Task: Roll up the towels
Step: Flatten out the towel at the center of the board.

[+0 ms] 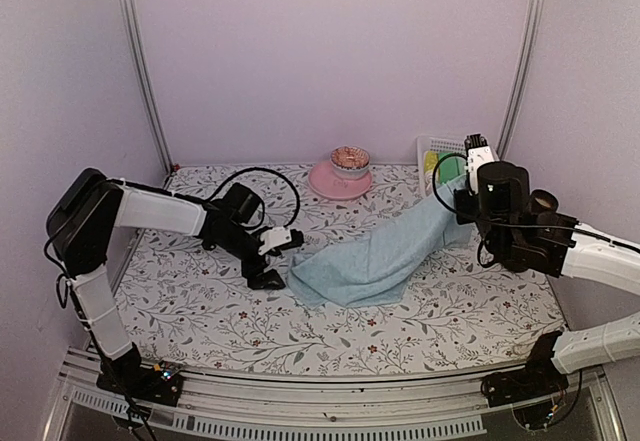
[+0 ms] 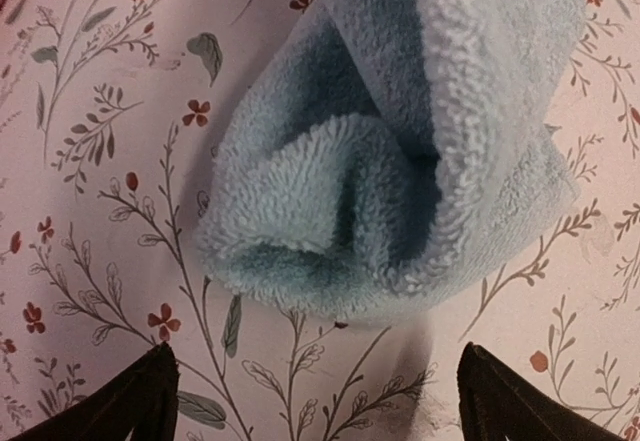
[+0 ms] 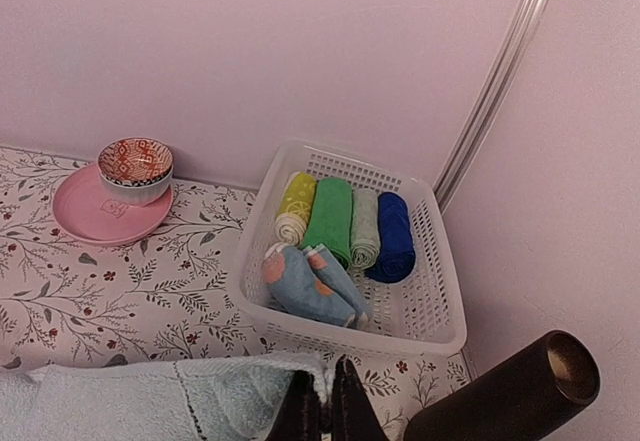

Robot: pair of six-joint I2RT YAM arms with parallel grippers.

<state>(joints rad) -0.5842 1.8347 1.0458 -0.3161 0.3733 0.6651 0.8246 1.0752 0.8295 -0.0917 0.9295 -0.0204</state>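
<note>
A pale blue towel (image 1: 380, 256) slopes down to the floral worktop (image 1: 200, 311), its raised end pinched in the clenched right hand (image 1: 458, 204). The left hand (image 1: 273, 261), spread wide, is just beside its rumpled low end.

No lettering can be read on the towel (image 1: 375, 256), plate (image 3: 80, 219) or basket (image 3: 350, 333)
</note>
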